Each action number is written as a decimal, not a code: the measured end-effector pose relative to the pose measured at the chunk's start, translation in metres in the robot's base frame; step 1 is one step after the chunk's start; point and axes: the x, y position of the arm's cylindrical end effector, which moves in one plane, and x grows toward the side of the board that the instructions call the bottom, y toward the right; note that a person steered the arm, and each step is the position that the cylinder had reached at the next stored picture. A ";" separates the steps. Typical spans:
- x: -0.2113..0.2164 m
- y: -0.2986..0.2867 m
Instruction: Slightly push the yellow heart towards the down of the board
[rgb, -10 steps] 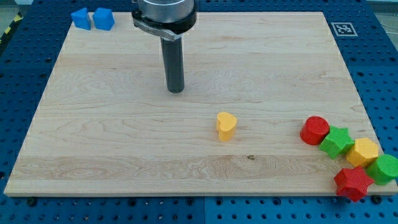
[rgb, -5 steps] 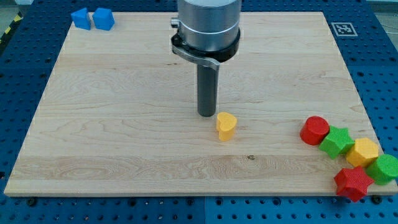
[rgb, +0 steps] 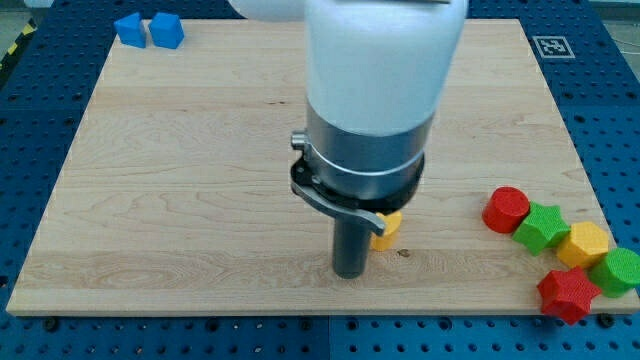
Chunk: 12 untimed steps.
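Note:
The yellow heart (rgb: 387, 230) is mostly hidden behind my arm; only a small yellow part shows just right of the rod, near the board's lower middle. My tip (rgb: 348, 273) rests on the wooden board (rgb: 180, 180), just below and left of the heart, close to the board's bottom edge. Whether the rod touches the heart cannot be told.
Two blue blocks (rgb: 147, 29) sit at the board's top left corner. At the lower right lie a red cylinder (rgb: 506, 209), a green star (rgb: 543, 226), a yellow block (rgb: 583, 244), a green block (rgb: 618, 270) and a red star (rgb: 567, 293). A marker tag (rgb: 549, 45) is at the top right.
My arm moved from the upper middle down and right across the board, now covering the heart. The heart shows lower and slightly right of where it stood.

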 end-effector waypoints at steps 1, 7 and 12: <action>-0.018 -0.033; -0.011 0.019; -0.079 -0.005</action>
